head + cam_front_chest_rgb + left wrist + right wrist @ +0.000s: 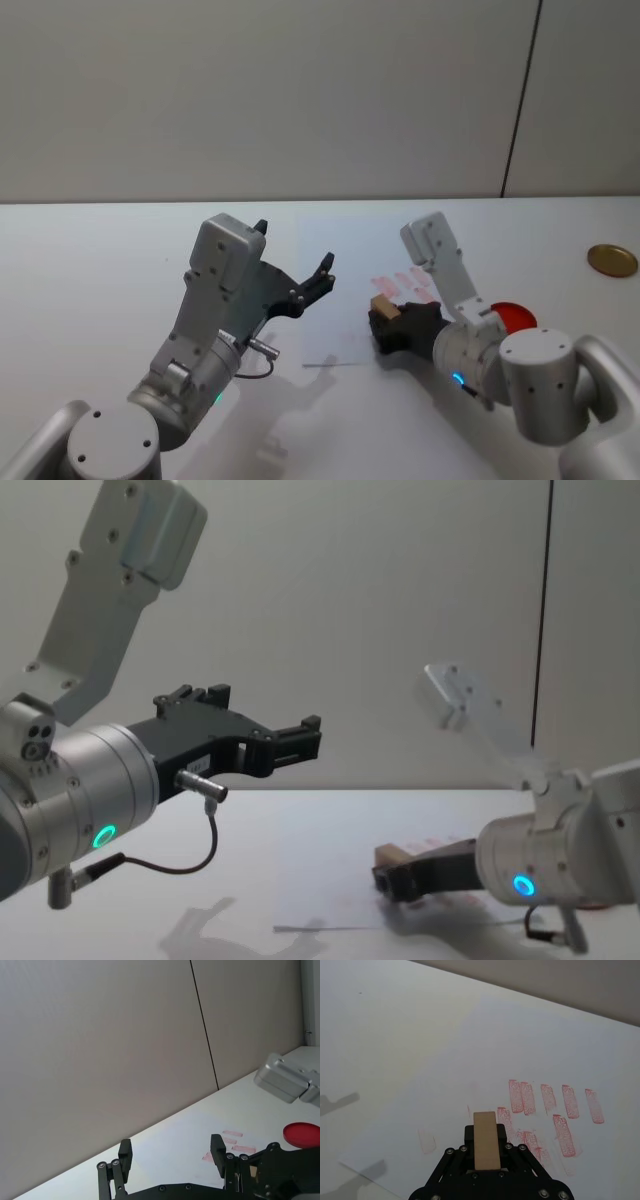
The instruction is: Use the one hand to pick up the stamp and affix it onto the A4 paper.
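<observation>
1. Step in hand, as judged, the stamping itself: right gripper (384,320) low over the A4 paper (485,1045), jaws clamped on the stamp (486,1140), tan upper end showing between them.
2. Stamp position: above the sheet's near part, just beside the rows of red imprints (547,1097). Contact with the paper not discernible.
3. Next move, as judged: straight press onto a bare patch, face flat, then a clean lift to avoid smearing.
4. Right arm pose: reaching in from the right, wrist angled down toward the tabletop (100,260), red ink pad (512,315) beside the wrist.
5. Left gripper (295,247): raised above the tabletop, jaws spread wide and empty, idle.
</observation>
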Controlling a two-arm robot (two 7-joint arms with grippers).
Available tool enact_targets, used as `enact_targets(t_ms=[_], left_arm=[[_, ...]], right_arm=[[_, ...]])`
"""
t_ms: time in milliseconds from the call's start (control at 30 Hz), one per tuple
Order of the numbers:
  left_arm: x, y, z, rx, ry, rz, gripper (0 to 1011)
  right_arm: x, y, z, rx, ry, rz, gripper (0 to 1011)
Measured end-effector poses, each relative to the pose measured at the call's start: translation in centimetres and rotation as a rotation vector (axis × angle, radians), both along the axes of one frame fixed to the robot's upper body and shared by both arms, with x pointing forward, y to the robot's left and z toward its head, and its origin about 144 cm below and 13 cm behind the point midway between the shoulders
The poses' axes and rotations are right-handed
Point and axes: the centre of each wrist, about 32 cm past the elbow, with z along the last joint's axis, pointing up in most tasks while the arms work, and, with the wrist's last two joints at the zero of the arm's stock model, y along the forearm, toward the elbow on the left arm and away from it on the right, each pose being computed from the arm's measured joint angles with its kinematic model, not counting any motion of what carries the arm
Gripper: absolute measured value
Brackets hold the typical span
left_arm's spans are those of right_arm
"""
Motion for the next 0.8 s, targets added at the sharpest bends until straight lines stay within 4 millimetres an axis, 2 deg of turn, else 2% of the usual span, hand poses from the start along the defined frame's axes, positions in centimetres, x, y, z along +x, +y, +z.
enact_targets(t_ms=[433, 800], left_arm=[[0.0, 0.0, 0.0, 0.000, 0.000, 0.000, 993], [0.0, 0.0, 0.0, 0.000, 0.000, 0.000, 993]], right_arm=[[-0.4, -1.5, 3.9, 0.053, -0.151, -0.072, 218], [-1.0, -3.8, 5.3, 0.075, -0.200, -0.167, 219]])
